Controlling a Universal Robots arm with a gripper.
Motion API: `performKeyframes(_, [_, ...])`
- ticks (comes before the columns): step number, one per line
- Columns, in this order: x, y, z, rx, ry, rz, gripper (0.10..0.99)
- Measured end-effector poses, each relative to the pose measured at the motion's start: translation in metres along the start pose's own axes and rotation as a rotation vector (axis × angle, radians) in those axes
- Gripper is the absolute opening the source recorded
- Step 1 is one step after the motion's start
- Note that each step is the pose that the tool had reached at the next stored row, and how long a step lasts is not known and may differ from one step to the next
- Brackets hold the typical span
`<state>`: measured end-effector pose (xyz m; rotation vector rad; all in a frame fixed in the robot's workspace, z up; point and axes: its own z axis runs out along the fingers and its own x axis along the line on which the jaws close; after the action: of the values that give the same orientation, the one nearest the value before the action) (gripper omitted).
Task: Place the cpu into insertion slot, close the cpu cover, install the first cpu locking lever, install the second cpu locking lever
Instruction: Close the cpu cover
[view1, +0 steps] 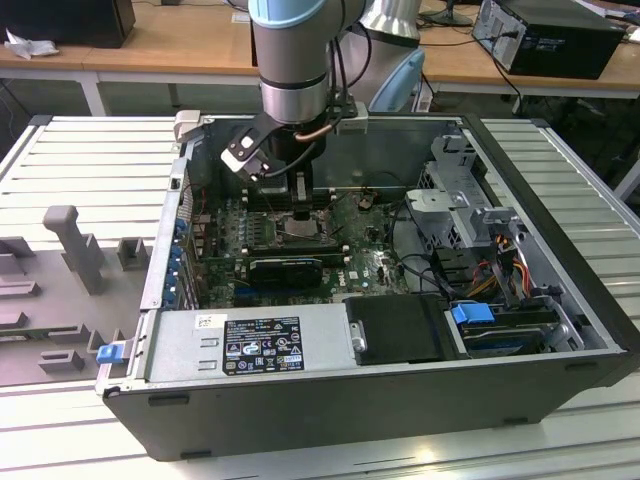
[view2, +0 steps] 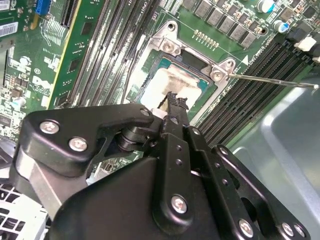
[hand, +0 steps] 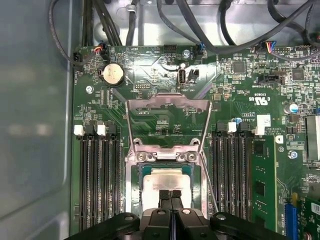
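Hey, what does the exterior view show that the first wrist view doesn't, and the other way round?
Exterior view: the arm, the whole case and the power supply. First wrist view: the open cover and a thin lever wire beside the slot. Both: the gripper, jaws shut, right over the cpu, which sits in the slot.

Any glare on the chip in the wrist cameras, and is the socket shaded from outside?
First wrist view: the chip is pale and bright, edges visible; the case wall carries a sheen. Second wrist view: chip face nearly washed white, gripper covering part. Exterior view: the arm stands over the socket, leaving it dim.
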<state>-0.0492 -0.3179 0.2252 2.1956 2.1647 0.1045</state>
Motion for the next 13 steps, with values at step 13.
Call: performKeyframes(13, [0.0,0.0003,-0.004,0.0,0.0001,0.0,0.106])
